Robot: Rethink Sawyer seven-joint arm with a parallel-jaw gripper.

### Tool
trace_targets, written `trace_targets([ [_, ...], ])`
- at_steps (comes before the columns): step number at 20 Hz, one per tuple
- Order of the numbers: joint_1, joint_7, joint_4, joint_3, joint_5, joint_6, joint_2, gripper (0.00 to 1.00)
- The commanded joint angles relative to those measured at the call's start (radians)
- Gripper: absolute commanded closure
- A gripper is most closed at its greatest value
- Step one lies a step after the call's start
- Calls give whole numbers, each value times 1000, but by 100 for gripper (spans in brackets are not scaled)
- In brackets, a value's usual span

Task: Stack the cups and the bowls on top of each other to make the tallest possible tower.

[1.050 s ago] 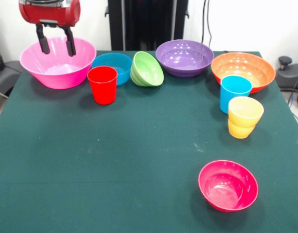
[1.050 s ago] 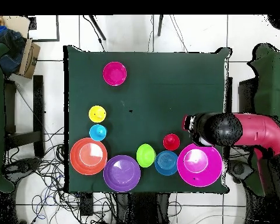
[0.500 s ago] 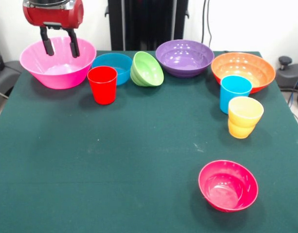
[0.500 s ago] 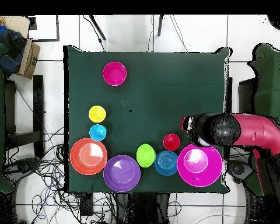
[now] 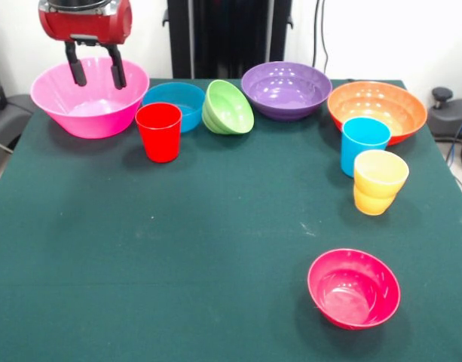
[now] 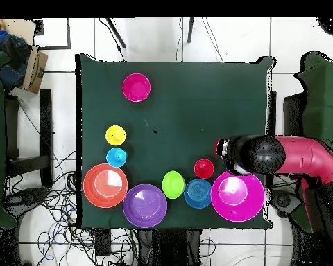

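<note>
The surface (image 5: pixel 178 249) lies open across its middle, while bowls crowd one edge from the pink bowl (image 5: pixel 90 98) to the orange bowl (image 5: pixel 377 109) (red cup (image 5: pixel 159 132) just before them), with the crimson bowl (image 5: pixel 353 288) alone.

— Lighting, as you see it?
— Bright, even, from above; soft short shadows under the red cup (image 5: pixel 159 131) and crimson bowl (image 5: pixel 353 287)

— Glare, blur?
— Sheen in the purple bowl (image 5: pixel 286 90); your front view is sharp
</note>
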Motion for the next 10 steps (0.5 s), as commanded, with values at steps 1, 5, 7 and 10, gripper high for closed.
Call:
trace_targets([
  [1, 20, -122, 34, 10, -16, -28, 37, 0],
  [5, 27, -145, 28, 9, -44, -25, 27, 0],
  [7, 37, -147, 19, 9, -48, -16, 28, 0],
  [10, 41, -141, 24, 9, -42, -10, 17, 0],
])
